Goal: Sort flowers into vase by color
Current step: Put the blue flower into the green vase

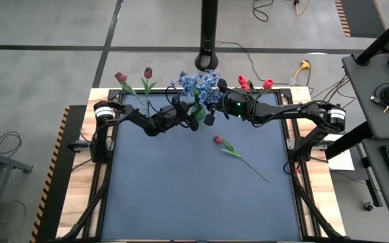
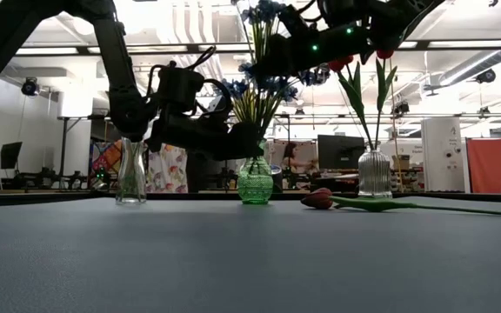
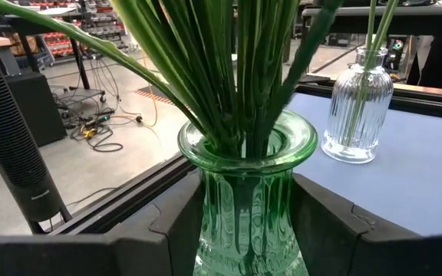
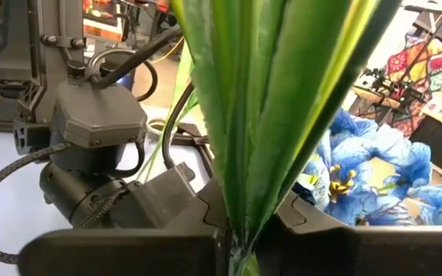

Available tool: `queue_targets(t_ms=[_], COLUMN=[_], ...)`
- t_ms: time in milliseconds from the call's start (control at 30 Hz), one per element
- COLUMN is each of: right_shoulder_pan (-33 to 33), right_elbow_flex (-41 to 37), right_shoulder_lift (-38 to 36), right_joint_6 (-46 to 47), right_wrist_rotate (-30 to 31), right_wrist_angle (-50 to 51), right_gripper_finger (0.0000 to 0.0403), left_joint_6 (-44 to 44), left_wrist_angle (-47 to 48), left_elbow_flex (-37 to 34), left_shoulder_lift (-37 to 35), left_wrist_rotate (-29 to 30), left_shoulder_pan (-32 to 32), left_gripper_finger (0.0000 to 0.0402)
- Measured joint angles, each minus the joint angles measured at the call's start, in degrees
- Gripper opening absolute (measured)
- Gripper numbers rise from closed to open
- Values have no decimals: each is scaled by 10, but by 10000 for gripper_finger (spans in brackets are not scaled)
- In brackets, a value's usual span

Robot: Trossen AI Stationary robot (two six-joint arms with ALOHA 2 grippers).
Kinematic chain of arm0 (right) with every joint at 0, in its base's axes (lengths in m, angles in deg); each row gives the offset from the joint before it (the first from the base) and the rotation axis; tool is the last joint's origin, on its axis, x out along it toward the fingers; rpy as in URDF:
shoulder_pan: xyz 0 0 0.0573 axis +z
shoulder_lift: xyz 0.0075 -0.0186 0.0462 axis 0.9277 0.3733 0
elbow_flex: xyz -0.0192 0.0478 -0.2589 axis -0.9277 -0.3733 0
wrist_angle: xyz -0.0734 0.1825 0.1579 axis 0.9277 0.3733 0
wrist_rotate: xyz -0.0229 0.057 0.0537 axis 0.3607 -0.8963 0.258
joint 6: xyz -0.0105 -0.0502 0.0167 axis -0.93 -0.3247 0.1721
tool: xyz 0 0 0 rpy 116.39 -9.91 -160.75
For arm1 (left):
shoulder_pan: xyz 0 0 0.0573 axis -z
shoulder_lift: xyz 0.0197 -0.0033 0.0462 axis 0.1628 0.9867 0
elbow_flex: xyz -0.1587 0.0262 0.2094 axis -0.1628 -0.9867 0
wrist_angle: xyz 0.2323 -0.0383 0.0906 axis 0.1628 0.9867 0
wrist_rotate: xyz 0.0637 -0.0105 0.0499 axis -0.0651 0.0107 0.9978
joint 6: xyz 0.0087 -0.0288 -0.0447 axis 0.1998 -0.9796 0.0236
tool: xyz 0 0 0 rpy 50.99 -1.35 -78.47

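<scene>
Jaws of the left gripper (image 3: 244,230) pinch the ribbed green glass vase (image 3: 245,192) of blue blossom sprigs (image 1: 200,84); the right gripper (image 4: 236,245) pinches green stems (image 4: 267,115) above it. Beside it, a clear vase (image 2: 374,172) holds red tulips (image 1: 255,84); another tulip (image 1: 219,140) lies on the worktop (image 1: 181,189).

Grey floor (image 1: 46,27), ceiling lights (image 2: 146,17), monitors (image 2: 337,149).

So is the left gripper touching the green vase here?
Touching. In the left wrist view the left gripper has a finger pressed against each side of the green vase.
</scene>
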Motion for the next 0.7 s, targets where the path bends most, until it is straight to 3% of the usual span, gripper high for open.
queue_targets(t_ms=[400,700], right_shoulder_pan=[-2,-9], right_elbow_flex=[0,4], right_shoulder_lift=[0,41], right_joint_6=[12,36], right_wrist_rotate=[0,1], right_wrist_angle=[2,-2], right_gripper_finger=[22,22], left_joint_6=[0,0], left_wrist_angle=[0,0], left_elbow_flex=[0,0], left_shoulder_lift=[0,0], left_wrist_rotate=[0,0], left_shoulder_pan=[0,0], left_gripper_finger=[162,162])
